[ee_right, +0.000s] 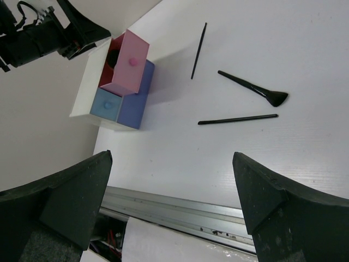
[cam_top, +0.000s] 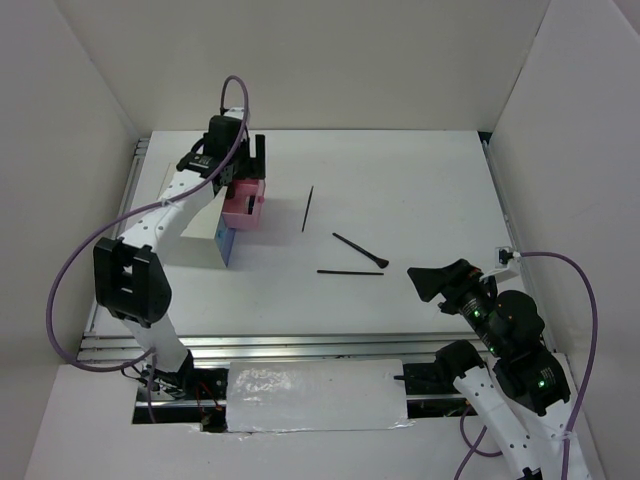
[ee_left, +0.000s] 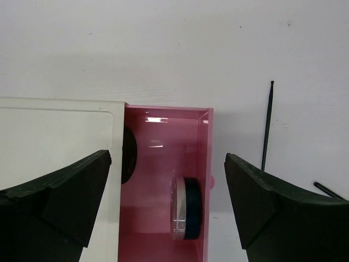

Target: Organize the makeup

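My left gripper hangs open over the pulled-out pink drawer of the white box. A round compact with a dark top and clear base stands on edge in the drawer, against its right wall and free of the fingers. A second black compact shows partly under the box top. On the table lie a thin black pencil, a black brush and another black pencil. My right gripper is open and empty, right of the brush.
Beside the pink drawer the box has a light blue drawer, shut. White walls enclose the table on three sides. A metal rail runs along the near edge. Purple cables loop off both arms.
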{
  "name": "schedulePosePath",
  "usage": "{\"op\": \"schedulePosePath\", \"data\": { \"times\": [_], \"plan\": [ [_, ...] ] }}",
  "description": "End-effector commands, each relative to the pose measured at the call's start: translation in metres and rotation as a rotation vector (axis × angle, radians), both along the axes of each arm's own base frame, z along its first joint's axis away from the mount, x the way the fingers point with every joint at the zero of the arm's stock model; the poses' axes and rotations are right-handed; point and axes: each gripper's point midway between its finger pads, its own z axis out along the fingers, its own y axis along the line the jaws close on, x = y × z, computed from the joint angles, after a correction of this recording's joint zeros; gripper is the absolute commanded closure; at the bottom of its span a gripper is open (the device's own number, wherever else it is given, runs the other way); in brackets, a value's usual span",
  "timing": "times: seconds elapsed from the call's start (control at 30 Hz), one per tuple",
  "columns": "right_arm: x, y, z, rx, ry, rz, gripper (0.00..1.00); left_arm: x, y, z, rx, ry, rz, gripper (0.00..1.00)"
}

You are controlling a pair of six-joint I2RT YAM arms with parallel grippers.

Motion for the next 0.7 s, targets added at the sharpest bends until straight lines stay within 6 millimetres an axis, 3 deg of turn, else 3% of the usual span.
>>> {"op": "schedulePosePath", "data": {
  "times": [0.0,0.1,0.27,0.33,0.37,0.43,0.47,0.5,0.67],
  "plan": [
    [0.004,0.002,0.011,0.016,-0.039,0.0,0.0,-0.005,0.001,0.032,-0.052,-0.073,0.009,0.01],
    [0.005,0.003,0.01,0.017,-0.039,0.003,0.0,-0.013,-0.008,0.038,-0.09,-0.07,-0.034,0.01],
    [0.007,0.01,0.007,0.031,-0.047,0.036,0.01,-0.035,-0.044,0.043,-0.102,-0.044,-0.145,0.13],
    [0.008,0.013,0.005,0.04,-0.043,0.047,0.01,-0.045,-0.066,0.04,-0.071,-0.026,-0.199,0.25],
    [0.008,0.013,0.005,0.045,-0.046,0.048,0.02,-0.049,-0.075,0.036,-0.058,-0.014,-0.223,0.42],
    [0.008,0.014,0.004,0.046,-0.044,0.052,0.03,-0.057,-0.092,0.022,-0.025,0.027,-0.262,0.6],
    [0.007,0.015,0.005,0.046,-0.047,0.057,0.04,-0.058,-0.095,0.014,-0.01,0.043,-0.265,0.88],
    [0.007,0.015,0.006,0.046,-0.049,0.06,0.05,-0.059,-0.098,-0.001,0.008,0.08,-0.268,1.0],
    [0.003,0.011,0.008,0.038,-0.055,0.051,0.06,-0.056,-0.081,-0.056,0.107,0.164,-0.176,1.0]
  ]
}}
